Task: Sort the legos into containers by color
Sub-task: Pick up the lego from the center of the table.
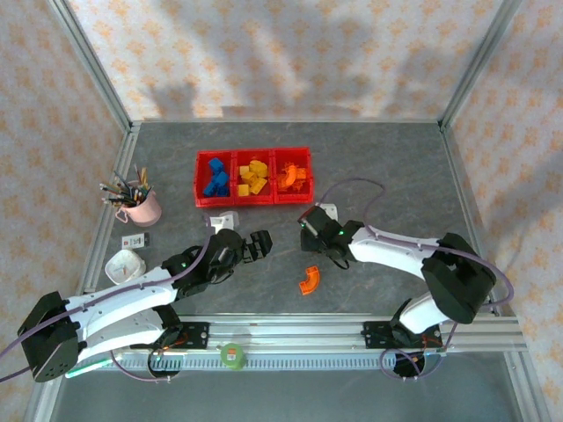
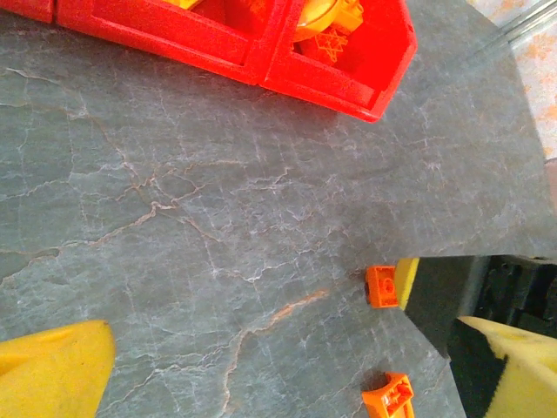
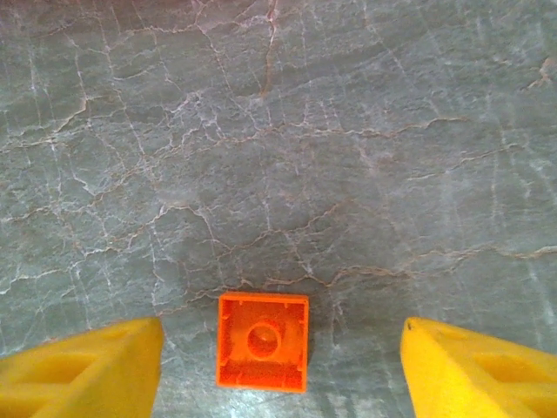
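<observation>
Sorting looks nearly finished: the red tray (image 1: 201, 181) at the far middle of the bench (image 1: 396, 167) holds sorted bricks (image 1: 253, 176). The right claw (image 3: 283, 335) hangs open astride a square orange brick (image 3: 261, 340), so it should next lower and close. An orange arch (image 1: 308, 280) waits nearer the front edge. The left claw (image 2: 287, 357) is open and empty.

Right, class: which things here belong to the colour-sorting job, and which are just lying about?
Job: red tray; blue bricks, yellow bricks, orange pieces inside; loose orange square brick; loose orange arch.
Lying about: pink cup of pens; white tub; green roll.
</observation>
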Motion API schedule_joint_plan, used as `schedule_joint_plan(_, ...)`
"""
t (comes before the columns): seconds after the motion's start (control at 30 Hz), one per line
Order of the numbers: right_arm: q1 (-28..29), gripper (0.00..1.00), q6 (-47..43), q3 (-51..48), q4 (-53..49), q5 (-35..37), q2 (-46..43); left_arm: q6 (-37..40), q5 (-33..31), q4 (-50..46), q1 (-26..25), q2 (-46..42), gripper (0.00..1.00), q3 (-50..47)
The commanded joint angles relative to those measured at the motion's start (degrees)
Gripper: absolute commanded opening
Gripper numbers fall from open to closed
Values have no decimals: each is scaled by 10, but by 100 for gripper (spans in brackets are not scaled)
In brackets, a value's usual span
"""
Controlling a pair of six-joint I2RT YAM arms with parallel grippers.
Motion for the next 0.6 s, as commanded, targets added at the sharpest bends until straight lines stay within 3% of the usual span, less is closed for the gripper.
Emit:
schedule_joint_plan(0.0, 5, 67, 6, -3, 22, 5, 22, -9, -28, 15, -6, 1, 99, -6)
schedule_joint_plan(0.57, 11, 37, -2, 3, 21, 27, 83, -7, -36, 21, -6, 20, 99, -4)
